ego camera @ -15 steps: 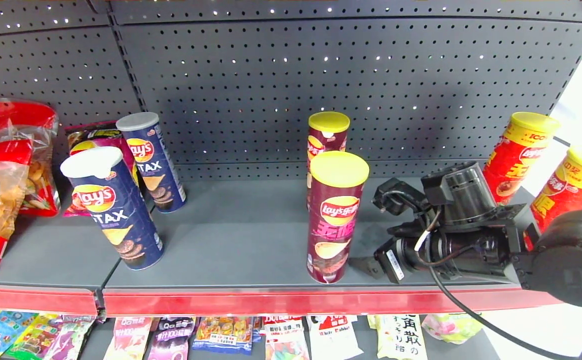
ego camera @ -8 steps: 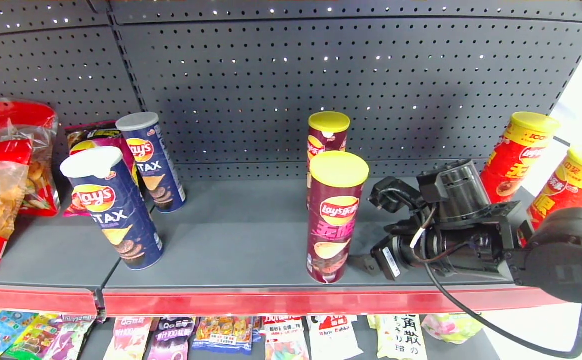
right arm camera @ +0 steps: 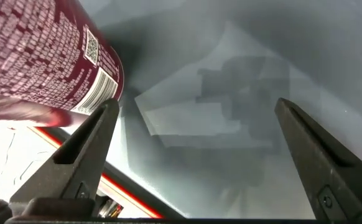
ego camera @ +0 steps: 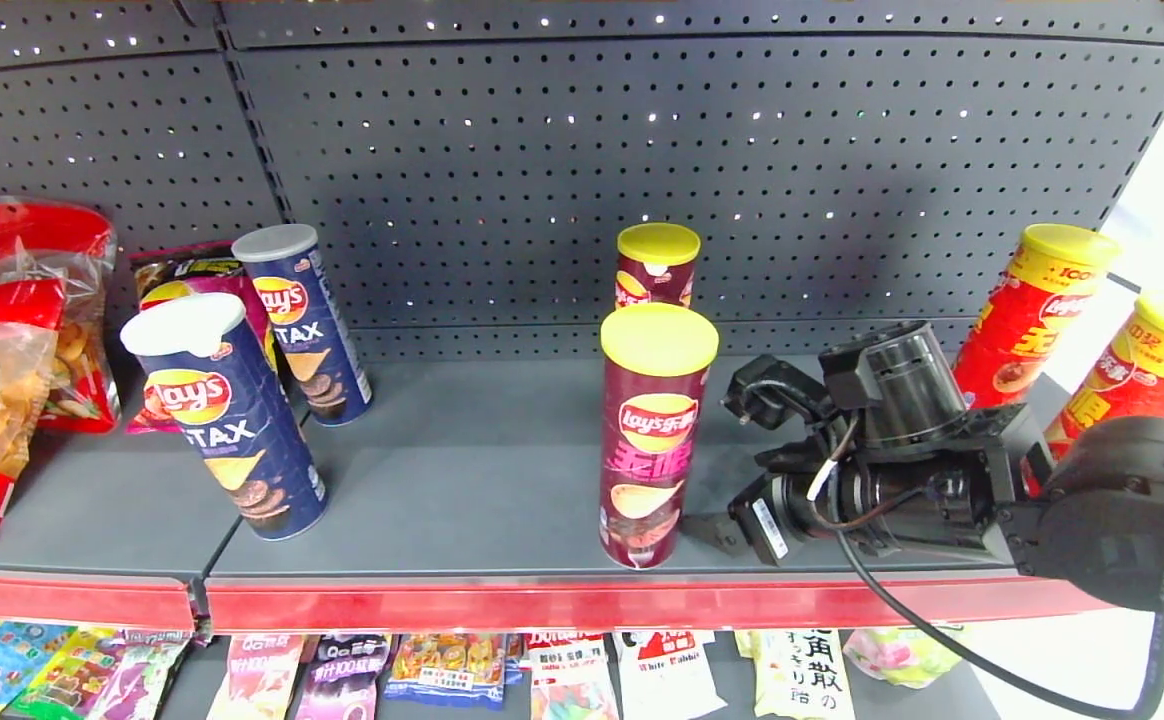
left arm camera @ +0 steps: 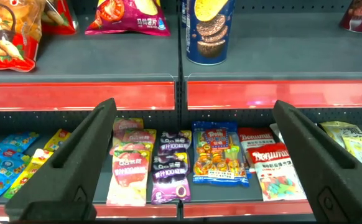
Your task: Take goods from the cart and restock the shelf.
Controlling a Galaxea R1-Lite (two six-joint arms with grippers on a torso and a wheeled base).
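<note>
Matt grey painted-metal shelf [ego camera: 462, 470] and perforated metal back panel [ego camera: 542, 150], edged by a glossy red strip [ego camera: 542, 605]. The maroon can [ego camera: 647, 450] at centre frame has a smooth, shiny printed wrap and a yellow plastic lid [ego camera: 659, 338]; bags [ego camera: 2, 370] at far left are crinkled, glossy film.

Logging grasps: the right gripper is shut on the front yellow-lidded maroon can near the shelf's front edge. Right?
No: the right gripper is open, fingers wide apart, with the maroon can beside one finger, not between them, as the right wrist view shows. The rest holds.
</note>
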